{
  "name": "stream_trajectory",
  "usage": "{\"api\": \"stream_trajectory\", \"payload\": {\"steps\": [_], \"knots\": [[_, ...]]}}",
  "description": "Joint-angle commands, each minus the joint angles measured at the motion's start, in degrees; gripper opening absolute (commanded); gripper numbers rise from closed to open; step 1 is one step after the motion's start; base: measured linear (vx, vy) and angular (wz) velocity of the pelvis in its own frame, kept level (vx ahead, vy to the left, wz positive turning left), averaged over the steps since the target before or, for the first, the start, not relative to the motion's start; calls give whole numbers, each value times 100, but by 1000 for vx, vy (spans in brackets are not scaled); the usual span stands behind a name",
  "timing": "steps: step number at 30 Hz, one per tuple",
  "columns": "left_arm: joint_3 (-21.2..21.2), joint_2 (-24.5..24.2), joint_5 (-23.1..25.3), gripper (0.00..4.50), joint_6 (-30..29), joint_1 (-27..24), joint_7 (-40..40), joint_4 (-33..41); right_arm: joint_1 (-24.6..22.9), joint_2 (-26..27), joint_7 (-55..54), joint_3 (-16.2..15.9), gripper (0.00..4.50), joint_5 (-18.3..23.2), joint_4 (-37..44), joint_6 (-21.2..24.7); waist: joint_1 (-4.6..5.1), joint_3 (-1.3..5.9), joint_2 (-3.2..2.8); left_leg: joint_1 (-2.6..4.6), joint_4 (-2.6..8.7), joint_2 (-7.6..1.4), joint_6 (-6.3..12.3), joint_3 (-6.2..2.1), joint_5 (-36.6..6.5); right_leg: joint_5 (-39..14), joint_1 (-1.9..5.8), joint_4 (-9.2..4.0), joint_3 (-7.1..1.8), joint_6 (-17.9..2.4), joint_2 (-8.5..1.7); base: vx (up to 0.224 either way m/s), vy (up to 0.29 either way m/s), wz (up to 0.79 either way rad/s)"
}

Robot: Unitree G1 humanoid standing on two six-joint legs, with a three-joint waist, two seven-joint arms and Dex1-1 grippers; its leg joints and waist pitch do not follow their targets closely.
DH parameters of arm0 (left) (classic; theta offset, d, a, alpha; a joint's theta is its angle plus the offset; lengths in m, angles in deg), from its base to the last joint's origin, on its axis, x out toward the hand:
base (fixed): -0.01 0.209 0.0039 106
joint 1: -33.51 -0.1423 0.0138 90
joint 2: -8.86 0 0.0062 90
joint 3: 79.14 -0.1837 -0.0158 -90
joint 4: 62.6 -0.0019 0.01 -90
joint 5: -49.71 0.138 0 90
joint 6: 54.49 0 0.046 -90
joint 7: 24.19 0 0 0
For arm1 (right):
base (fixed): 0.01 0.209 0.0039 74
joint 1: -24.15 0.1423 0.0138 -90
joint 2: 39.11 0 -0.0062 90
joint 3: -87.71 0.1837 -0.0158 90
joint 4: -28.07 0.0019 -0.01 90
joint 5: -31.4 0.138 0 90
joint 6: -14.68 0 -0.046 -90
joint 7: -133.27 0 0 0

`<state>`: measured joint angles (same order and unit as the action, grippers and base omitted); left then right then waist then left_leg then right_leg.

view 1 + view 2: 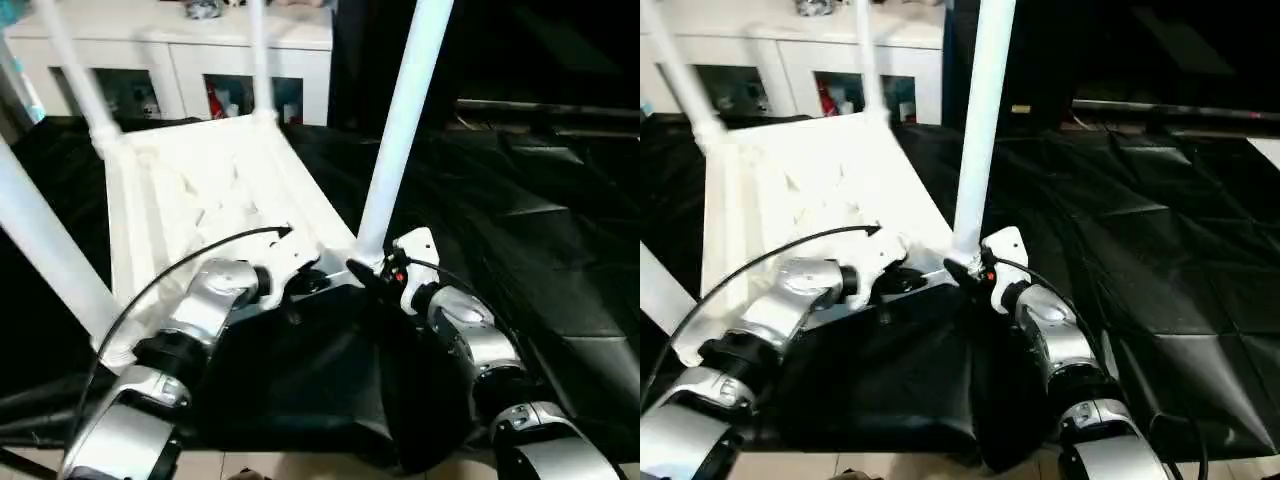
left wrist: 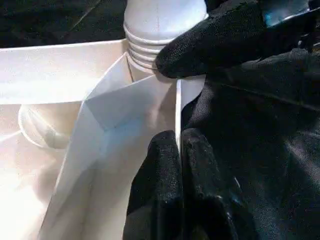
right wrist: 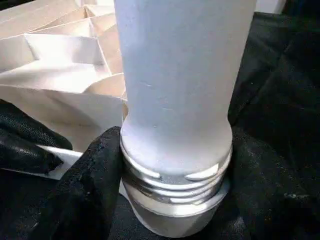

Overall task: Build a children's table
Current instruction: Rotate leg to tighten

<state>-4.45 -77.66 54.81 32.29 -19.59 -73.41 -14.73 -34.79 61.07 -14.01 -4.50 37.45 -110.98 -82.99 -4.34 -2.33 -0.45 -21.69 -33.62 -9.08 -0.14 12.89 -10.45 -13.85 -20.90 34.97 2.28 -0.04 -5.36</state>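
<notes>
The children's table lies upside down on black cloth, its ribbed white top [image 1: 200, 190] facing up. Several white legs stand in its corner sockets. The near right leg [image 1: 405, 120] rises straight up, and the threaded rings at its foot [image 3: 175, 175] show just above the socket. My right gripper [image 1: 372, 268] is closed around that foot, one black finger [image 3: 90, 190] pressed on each side of the rings. My left gripper [image 1: 300, 280] is just left of it, pinched shut on the thin rim [image 2: 177, 107] of the top beside the same corner.
A white cabinet [image 1: 180, 50] with open shelves stands behind the table. Black cloth [image 1: 520, 200] covers the work table to the right and front. A black cable [image 1: 170, 270] arcs over my left forearm. The other legs [image 1: 40, 240] rise on the left and at the back.
</notes>
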Motion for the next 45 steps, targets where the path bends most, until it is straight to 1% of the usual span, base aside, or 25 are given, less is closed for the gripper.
{"api": "stream_trajectory", "payload": {"steps": [1, 6, 9, 10, 11, 12, 14, 15, 17, 18, 19, 20, 23, 24, 25, 27, 28, 29, 30, 34, 37, 40, 41, 44, 45], "knots": [[-417, 414, 111, 0, 75, -83, -40, -277, 64, 384, 469, -279, 348, 24, 113, -132, 29, 231, 16, 203, 541, -499, -310, -326, -2202, -1359, -30, -523, -280, -1068, -476, 0, 0, 0], [-435, 163, 115, 0, 161, -162, -445, -156, -13, -46, 1252, -487, 395, -23, 414, -290, -21, 238, 20, 195, 536, -510, -206, -315, -2084, -1322, -5, -525, -270, -1071, -464, 0, 0, 0], [-498, -129, 103, 0, 340, -265, -944, 6, -92, -418, 1991, -557, 395, 81, 642, -256, -65, 266, 26, 161, 503, -517, -4, -294, -1647, -704, 35, -455, -257, -1192, -441, 17, -5, 0], [-518, -252, 85, 0, 405, -307, -1158, 71, -94, -523, 2187, -529, 395, 154, 705, -217, -76, 312, 38, 110, 466, -511, 157, -291, -1203, -176, 98, -374, -230, -1260, -433, 53, -18, -2], [-518, -254, 85, 0, 406, -308, -1161, 72, -94, -524, 2189, -528, 395, 156, 706, -217, -82, 316, 32, 97, 439, -504, 256, -276, -1020, 73, 95, -348, -224, -1307, -430, 53, -18, -2], [-521, -448, -4, 0, 523, -379, -1538, 190, -80, -679, 2430, -483, 395, 244, 784, -189, -85, 326, 3, 83, 391, -508, 463, -254, -691, 598, 85, -284, -199, -1458, -421, 0, 0, 0], [-505, -543, -72, 0, 595, -418, -1759, 258, -65, -755, 2547, -452, 395, 274, 809, -193, -91, 341, 13, 80, 363, -505, 539, -245, -631, 729, 94, -263, -186, -1528, -414, 0, 0, 0], [-467, -650, -183, 0, 625, -470, -2030, 364, -50, -839, 2718, -419, 395, 325, 848, -168, -103, 368, 15, 83, 336, -507, 620, -239, -485, 975, 98, -222, -180, -1573, -405, 0, 0, 0], [-445, -707, -247, 0, 639, -494, -2169, 421, -45, -884, 2825, -410, 395, 353, 865, -170, -113, 362, 4, 81, 320, -507, 727, -225, -434, 1113, 66, -208, -171, -1646, -396, 0, 0, 0], [-441, -860, -328, 0, 584, -530, -2471, 518, -37, -988, 3036, -437, 395, 335, 854, -214, -151, 379, 4, 100, 314, -531, 729, -225, -396, 1088, 50, -194, -165, -1653, -392, 0, 0, 0], [-448, -920, -328, 0, 595, -532, -2553, 529, -35, -1026, 3108, -467, 395, 305, 831, -239, -159, 375, -4, 98, 312, -528, 716, -224, -386, 1058, 37, -185, -159, -1659, -378, 0, 0, 0], [-443, -962, -327, 0, 615, -529, -2597, 521, -40, -1049, 3168, -494, 395, 280, 817, -251, -183, 349, -1, 97, 328, -529, 667, -218, -502, 822, 25, -206, -156, -1645, -379, 0, 0, 0], [-408, -1016, -321, 0, 677, -487, -2609, 431, -47, -1073, 3313, -545, 395, 263, 798, -222, -177, 332, 9, 98, 373, -535, 486, -223, -816, 371, 33, -239, -167, -1586, -394, 0, 0, 0], [-381, -1044, -335, 0, 681, -470, -2613, 410, -50, -1073, 3381, -564, 395, 256, 791, -204, -167, 318, 45, 97, 392, -535, 408, -224, -928, 170, 37, -263, -174, -1550, -403, 0, 0, 0], [-373, -1056, -342, 0, 687, -461, -2618, 405, -46, -1073, 3420, -579, 369, 251, 787, -199, -174, 318, 25, 104, 398, -536, 326, -226, -996, 10, 35, -275, -185, -1527, -420, 0, 0, 0], [-362, -1076, -355, 0, 689, -459, -2639, 414, -44, -1075, 3477, -612, 362, 245, 792, -203, -162, 315, 30, 102, 406, -534, 248, -226, -1047, -58, 38, -283, -190, -1503, -420, 0, 0, 0], [-358, -1083, -361, 0, 687, -460, -2652, 418, -41, -1074, 3497, -627, 343, 241, 793, -212, -157, 316, 40, 108, 402, -531, 241, -222, -1023, -4, 32, -278, -191, -1508, -417, 0, 0, 0], [-352, -1088, -364, 0, 687, -459, -2659, 420, -36, -1067, 3502, -633, 343, 239, 790, -210, -155, 322, 43, 101, 394, -527, 251, -221, -983, 55, 37, -267, -192, -1516, -418, 0, 0, 0], [-343, -1092, -370, 0, 682, -457, -2674, 422, -24, -1063, 3519, -643, 319, 247, 776, -207, -156, 329, 42, 90, 376, -521, 317, -219, -831, 244, 45, -250, -192, -1538, -423, 0, 0, 0], [-316, -1093, -362, 0, 699, -445, -2671, 394, 34, -1046, 3570, -641, 305, 249, 723, -198, -162, 342, 49, 82, 341, -514, 464, -211, -630, 513, 46, -221, -182, -1580, -413, 0, 0, 0], [-308, -1092, -372, 0, 706, -445, -2630, 381, 32, -1044, 3607, -636, 273, 266, 719, -153, -164, 337, 45, 83, 339, -517, 486, -212, -662, 428, 42, -227, -181, -1595, -412, 0, 0, 0], [-278, -1059, -341, 0, 699, -447, -2408, 355, -25, -1022, 3540, -613, 269, 294, 716, -101, -164, 330, 43, 90, 350, -524, 436, -215, -780, 237, 35, -241, -184, -1586, -411, 0, 0, 0], [-258, -1030, -327, 0, 682, -437, -2315, 323, -39, -1003, 3474, -590, 266, 298, 699, -74, -169, 324, 60, 92, 357, -528, 401, -218, -831, 128, 36, -247, -187, -1577, -418, 0, 0, 0], [-217, -929, -226, 0, 606, -380, -1933, 218, -71, -894, 3020, -516, 264, 222, 600, -70, -151, 300, 63, 102, 385, -531, 266, -220, -1033, -203, 11, -286, -204, -1534, -424, 0, 0, 0], [-160, -769, -154, 0, 469, -319, -1496, 143, -94, -720, 2280, -426, 263, 76, 404, -78, -123, 287, 60, 106, 409, -539, 151, -228, -1188, -440, -4, -309, -223, -1507, -442, 0, 0, 0]]}}
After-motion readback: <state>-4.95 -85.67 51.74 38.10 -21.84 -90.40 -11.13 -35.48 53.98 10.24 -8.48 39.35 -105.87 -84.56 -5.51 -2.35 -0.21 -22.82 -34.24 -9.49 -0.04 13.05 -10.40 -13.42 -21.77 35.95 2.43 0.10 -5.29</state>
